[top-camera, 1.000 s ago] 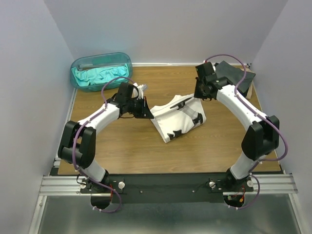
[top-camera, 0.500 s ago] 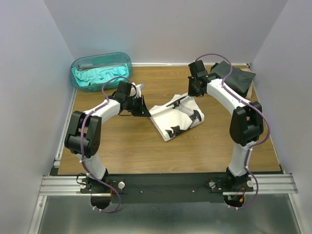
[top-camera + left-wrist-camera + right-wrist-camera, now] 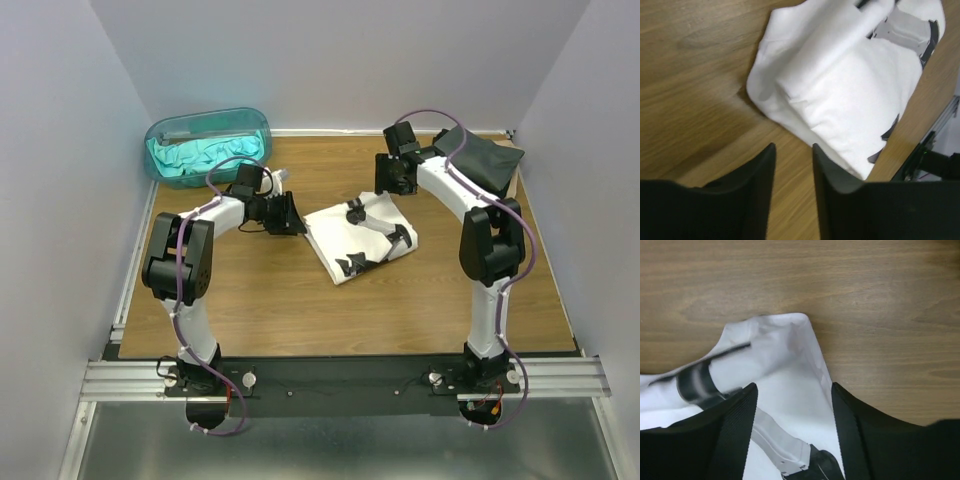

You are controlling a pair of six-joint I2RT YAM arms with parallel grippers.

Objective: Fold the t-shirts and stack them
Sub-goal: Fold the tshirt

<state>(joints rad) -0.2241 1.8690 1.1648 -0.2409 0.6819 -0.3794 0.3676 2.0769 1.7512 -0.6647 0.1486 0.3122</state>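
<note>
A white t-shirt (image 3: 360, 238) with black print marks lies folded on the middle of the wooden table (image 3: 260, 300). My left gripper (image 3: 294, 220) stands open just off its left edge; in the left wrist view the gripper (image 3: 792, 152) has bare wood between its fingertips (image 3: 767, 162) and the white t-shirt (image 3: 840, 90) lies just beyond. My right gripper (image 3: 393, 182) hovers open at the shirt's far right corner; in the right wrist view the gripper (image 3: 794, 390) straddles the white t-shirt (image 3: 785, 375) without pinching it. A teal t-shirt (image 3: 200, 155) lies in a tub. Dark folded t-shirts (image 3: 485, 158) sit at the back right.
The translucent teal plastic tub (image 3: 165, 130) stands at the back left corner. Grey walls close in the table on three sides. Both arms arch over the table from the black rail (image 3: 340, 375) at the near edge.
Both grippers opened and let go of the white t-shirt, which now lies flat and folded. The right gripper moved left and toward the back; the left arm's elbow swung inward.
</note>
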